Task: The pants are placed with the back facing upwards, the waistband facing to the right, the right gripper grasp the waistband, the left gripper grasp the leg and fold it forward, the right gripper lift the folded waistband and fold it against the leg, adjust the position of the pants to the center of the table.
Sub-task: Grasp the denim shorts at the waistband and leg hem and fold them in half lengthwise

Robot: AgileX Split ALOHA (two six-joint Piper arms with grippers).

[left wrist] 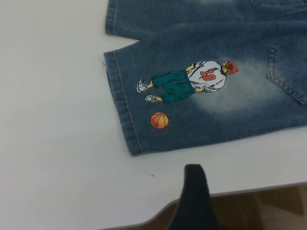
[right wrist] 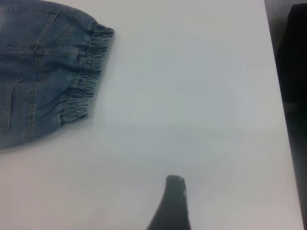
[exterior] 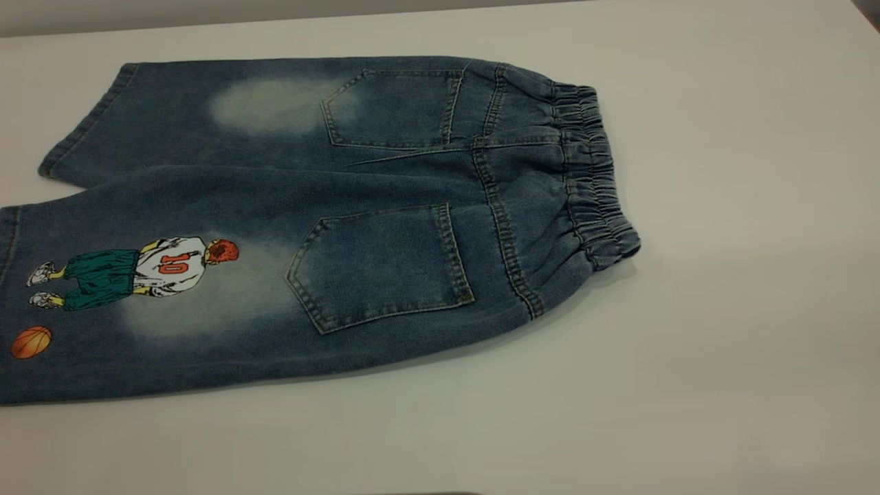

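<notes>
Grippers: I am seeing one dark finger each, left gripper (left wrist: pixel 194 201) hanging near table (exterior: pixel 742 206) edge short of leg (left wrist: pixel 201 103) hem, right gripper (right wrist: pixel 171 206) hovering over bare top, well apart from waistband (right wrist: pixel 86 76); cannot tell jaw state, nothing held. Pants (exterior: pixel 330 227) lying flat, back up, waistband rightward. I am judging no fold begun; grasps, both folds, centring remaining. Nothing blocking approach.

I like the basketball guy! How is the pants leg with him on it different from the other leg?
The leg nearer the camera carries a printed player in a number 10 shirt and an orange basketball; the plain leg has only a pale faded patch. The printed leg's hem runs past the exterior view's left edge, while the plain leg's hem shows fully. Both are blue denim, lie flat on the table, and each has a back pocket above it.
</notes>
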